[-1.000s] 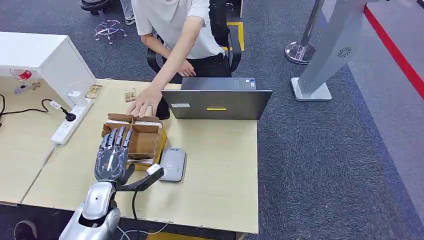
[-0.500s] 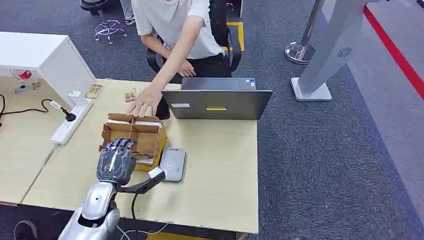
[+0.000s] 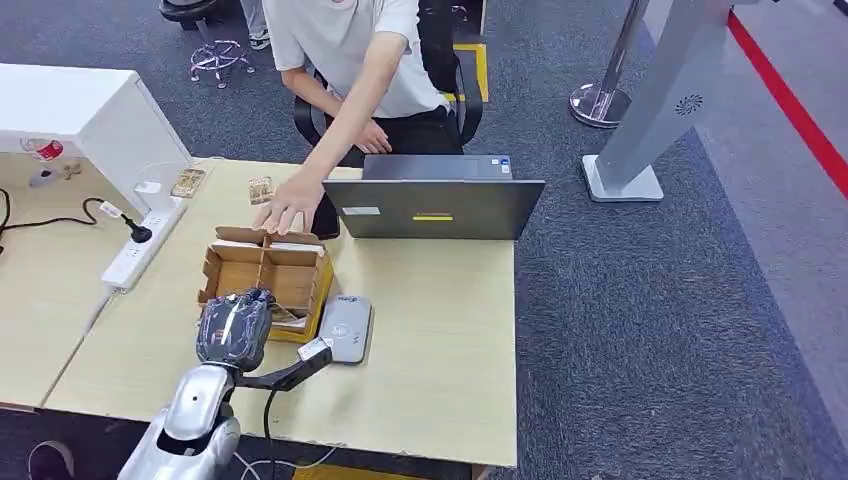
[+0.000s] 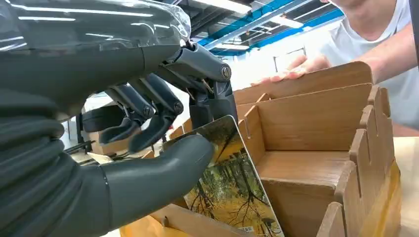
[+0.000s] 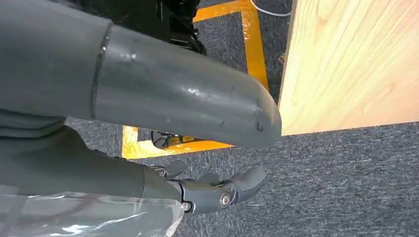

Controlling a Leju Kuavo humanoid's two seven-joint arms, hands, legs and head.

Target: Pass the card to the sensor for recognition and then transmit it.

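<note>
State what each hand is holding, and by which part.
The left hand pinches the picture card by its upper edge, thumb on its face, above the cardboard box. The right hand holds nothing.

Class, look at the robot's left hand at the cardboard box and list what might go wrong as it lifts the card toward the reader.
1. The left hand pinches only the top edge of the forest-printed card between thumb and fingers; it could slip.
2. The card stands tilted among the slotted brown cardboard box dividers; it might snag and drag the box.
3. A person's hand rests on the box's far rim, close to the lifting path toward the grey card reader.
</note>
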